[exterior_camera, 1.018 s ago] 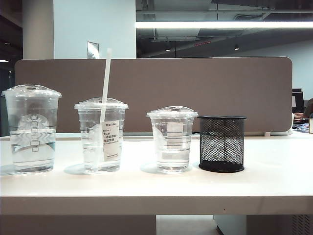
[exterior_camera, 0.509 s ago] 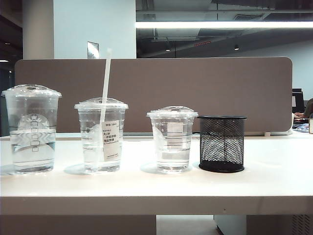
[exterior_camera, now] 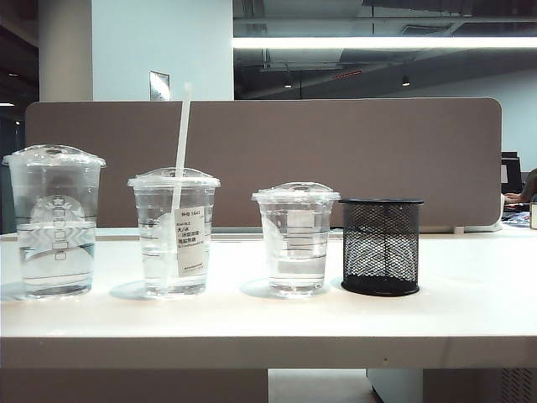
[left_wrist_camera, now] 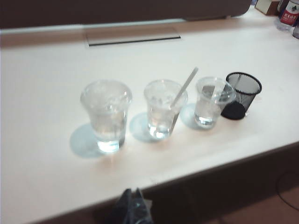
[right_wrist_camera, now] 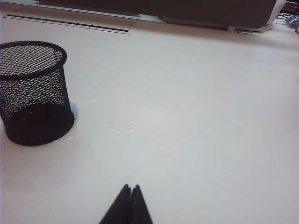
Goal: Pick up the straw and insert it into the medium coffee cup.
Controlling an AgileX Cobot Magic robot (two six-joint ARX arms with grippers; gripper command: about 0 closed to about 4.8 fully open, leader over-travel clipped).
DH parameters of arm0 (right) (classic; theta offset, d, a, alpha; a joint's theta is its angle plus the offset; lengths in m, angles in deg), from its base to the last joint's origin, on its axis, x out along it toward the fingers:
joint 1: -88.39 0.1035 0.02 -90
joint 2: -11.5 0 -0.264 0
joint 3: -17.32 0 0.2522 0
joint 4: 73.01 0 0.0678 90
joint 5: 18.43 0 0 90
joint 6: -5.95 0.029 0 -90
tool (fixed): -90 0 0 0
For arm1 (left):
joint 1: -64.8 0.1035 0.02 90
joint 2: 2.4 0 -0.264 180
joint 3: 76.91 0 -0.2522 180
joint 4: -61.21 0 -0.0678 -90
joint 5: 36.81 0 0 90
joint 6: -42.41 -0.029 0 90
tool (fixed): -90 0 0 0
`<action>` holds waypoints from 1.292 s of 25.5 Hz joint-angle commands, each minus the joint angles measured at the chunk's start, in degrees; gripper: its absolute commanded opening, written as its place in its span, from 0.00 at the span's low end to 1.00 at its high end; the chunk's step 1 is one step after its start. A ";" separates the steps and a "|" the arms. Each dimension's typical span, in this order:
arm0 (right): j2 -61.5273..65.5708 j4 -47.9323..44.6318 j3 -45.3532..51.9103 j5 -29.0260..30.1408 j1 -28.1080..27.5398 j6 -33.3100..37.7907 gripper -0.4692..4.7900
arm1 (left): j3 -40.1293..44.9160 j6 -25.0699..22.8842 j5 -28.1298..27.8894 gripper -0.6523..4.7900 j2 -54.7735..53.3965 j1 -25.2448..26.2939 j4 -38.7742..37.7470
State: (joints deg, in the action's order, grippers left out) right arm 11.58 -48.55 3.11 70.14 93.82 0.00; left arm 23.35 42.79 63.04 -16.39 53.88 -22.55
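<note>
A: Where's the long thin white straw (exterior_camera: 179, 159) sitting?

B: Through the domed lid of the clear, black-printed medium coffee cup (exterior_camera: 174, 232), leaning, well ahead of the left tool (left_wrist_camera: 131, 205), whose tips sit pressed together holding nothing past the white bench (exterior_camera: 268, 315) edge.

A: And the right tool (right_wrist_camera: 129, 189)?

B: Closed and empty, low over bare bench, the black mesh pen holder (right_wrist_camera: 32, 91) off to one side.

A: Risk?

B: I'd guess a swinging arm could clip the tilted straw and tip the cup.

A: Changes from a second ago?

B: None in the exterior view; cups, straw and holder match.
</note>
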 commanded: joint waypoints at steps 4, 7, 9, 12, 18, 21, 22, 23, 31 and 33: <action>-0.07 -0.39 0.39 0.09 -0.04 0.15 0.09 | 21.97 -7.37 -0.15 0.11 6.23 0.76 32.22; -0.07 -0.37 0.39 0.09 -0.07 0.15 0.09 | 31.80 -7.37 -0.15 0.11 9.22 3.43 42.18; -0.07 -0.37 0.39 0.09 -0.04 0.15 0.09 | 37.48 -7.21 0.15 0.11 10.58 5.49 47.91; -0.07 -0.37 0.39 0.09 -0.07 0.15 0.09 | 50.01 -6.99 1.92 0.11 13.64 9.97 57.77; -0.07 -0.31 0.39 0.09 -0.07 0.15 0.09 | 59.45 -4.66 0.44 0.11 13.57 11.23 62.99; -0.07 -0.24 0.39 0.09 -0.07 0.15 0.09 | 62.69 -1.53 -2.73 0.11 13.57 11.23 63.19; -0.07 -0.26 0.39 0.09 -0.04 0.15 0.09 | 63.58 -0.15 -4.07 0.11 13.57 11.23 63.19; -0.07 -0.24 0.39 0.09 -0.07 0.15 0.09 | 64.54 1.57 -5.77 0.11 13.57 11.23 63.21; -0.07 -0.24 0.39 0.09 -0.07 0.15 0.09 | 65.46 4.24 -13.60 0.11 13.57 11.26 59.52; -0.07 -0.24 0.39 0.09 -0.07 0.15 0.09 | 65.46 4.26 -13.51 0.11 13.57 11.26 59.54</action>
State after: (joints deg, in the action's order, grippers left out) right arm 11.58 -48.15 3.11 70.14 93.82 0.00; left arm 89.01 46.97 49.95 -2.78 65.11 37.60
